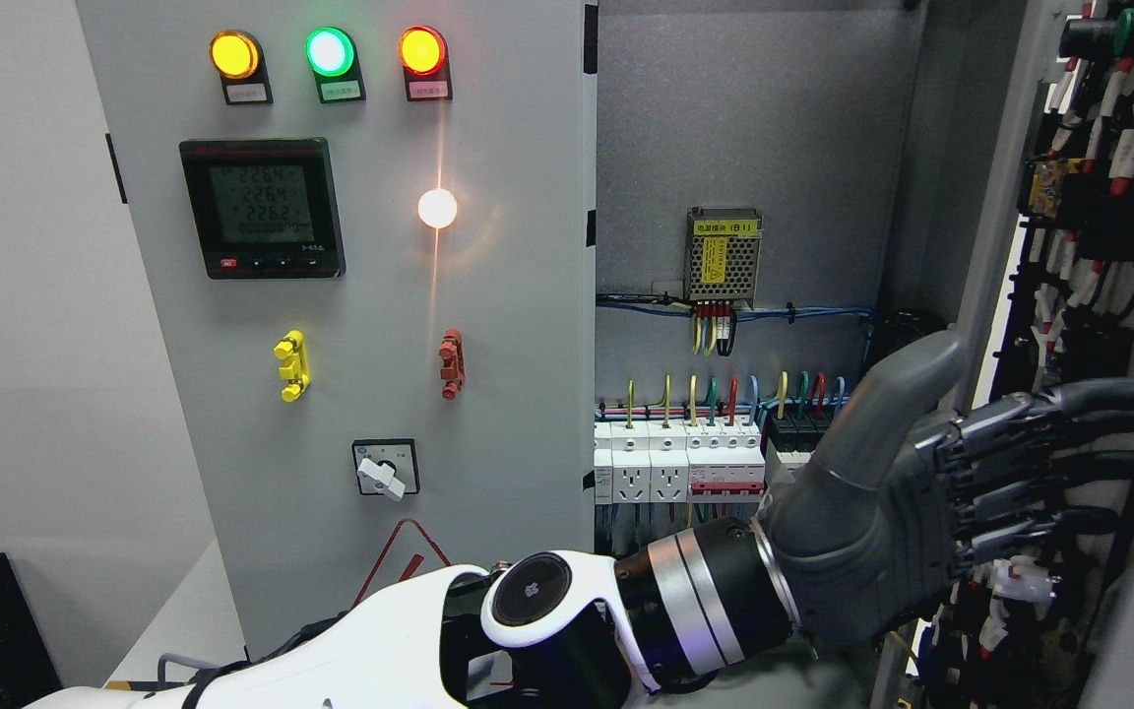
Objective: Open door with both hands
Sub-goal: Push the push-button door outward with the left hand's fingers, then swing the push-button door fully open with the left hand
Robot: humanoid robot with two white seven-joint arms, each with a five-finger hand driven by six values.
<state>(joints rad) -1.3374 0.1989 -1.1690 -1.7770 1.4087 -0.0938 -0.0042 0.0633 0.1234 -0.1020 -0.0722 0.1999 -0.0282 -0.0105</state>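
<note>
My left arm (528,620) comes in from the lower left and reaches across to the right door (995,226), which stands swung open at the picture's right. The left hand (1030,433) is open, its thumb pointing up and its fingers (1069,448) stretched flat against the door's inner side among the wiring (1118,148). It grasps nothing. The left door (508,295) is closed, a grey panel carrying three lit lamps, a meter (262,207), a yellow handle (291,365) and a red handle (451,363). The right hand does not show.
Inside the cabinet (754,128) sit a mesh-covered power supply (723,258), coloured wires and a row of white breakers and sockets (675,468). A rotary switch (385,471) sits low on the left door. A white wall lies at the left.
</note>
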